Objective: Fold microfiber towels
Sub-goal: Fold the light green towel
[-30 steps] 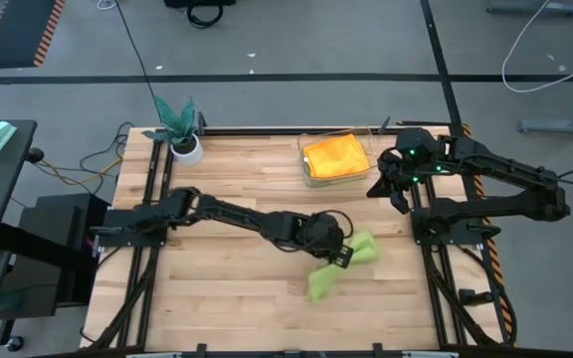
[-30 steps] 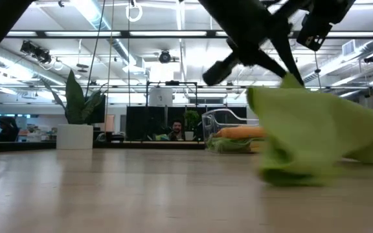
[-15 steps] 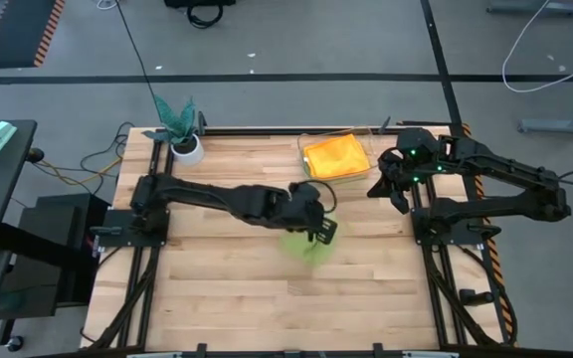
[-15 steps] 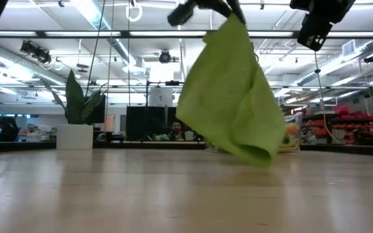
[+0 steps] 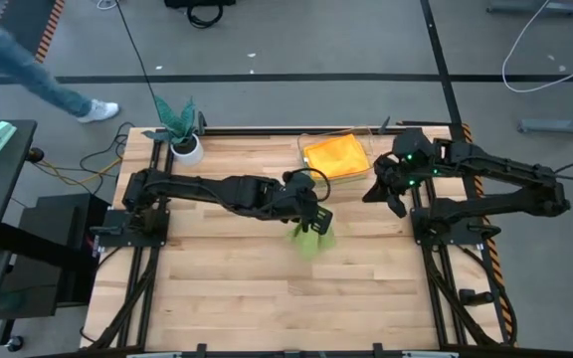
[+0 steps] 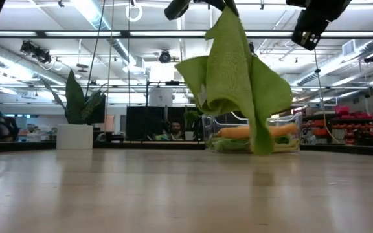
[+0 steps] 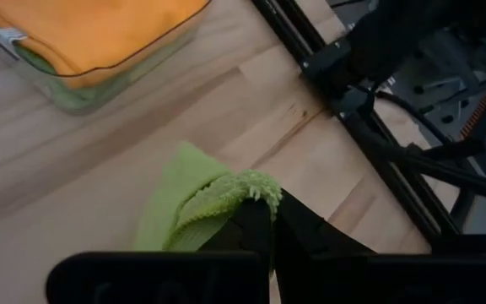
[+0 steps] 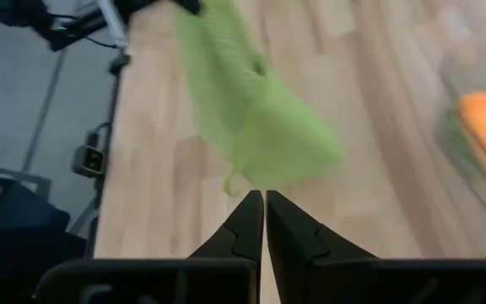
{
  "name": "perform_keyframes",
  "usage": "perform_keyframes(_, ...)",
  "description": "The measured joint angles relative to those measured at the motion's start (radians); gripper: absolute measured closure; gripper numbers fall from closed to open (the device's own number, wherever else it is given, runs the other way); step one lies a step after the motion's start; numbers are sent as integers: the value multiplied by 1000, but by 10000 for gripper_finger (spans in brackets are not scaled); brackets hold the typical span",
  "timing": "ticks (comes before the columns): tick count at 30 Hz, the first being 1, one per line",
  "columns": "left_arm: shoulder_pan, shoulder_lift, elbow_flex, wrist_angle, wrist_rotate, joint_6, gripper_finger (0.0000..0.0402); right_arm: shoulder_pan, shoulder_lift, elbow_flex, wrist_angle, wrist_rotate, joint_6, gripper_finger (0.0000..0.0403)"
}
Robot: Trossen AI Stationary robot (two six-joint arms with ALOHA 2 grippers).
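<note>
Now left gripper jaws pinch lime green towel aloft; right gripper starts moving.

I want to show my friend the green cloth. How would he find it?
Look at the wooden table, near its middle, where the left arm's tool is pinched shut. The green cloth dangles from it, clear of the tabletop. The other cloths lie stacked in the clear box, orange on top.

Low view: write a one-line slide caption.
Left claw shut on a lime green towel, lifted clear of the wooden table.
</note>
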Motion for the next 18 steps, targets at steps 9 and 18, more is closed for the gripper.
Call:
perform_keyframes(9, 38, 0, 0, 83, -1, 45, 393, 160, 82, -118, 170, -21, 71, 330)
perform_keyframes(18, 63, 0, 0, 183, -3, 116, 394, 169, 201, -114, 207, 103, 203, 282)
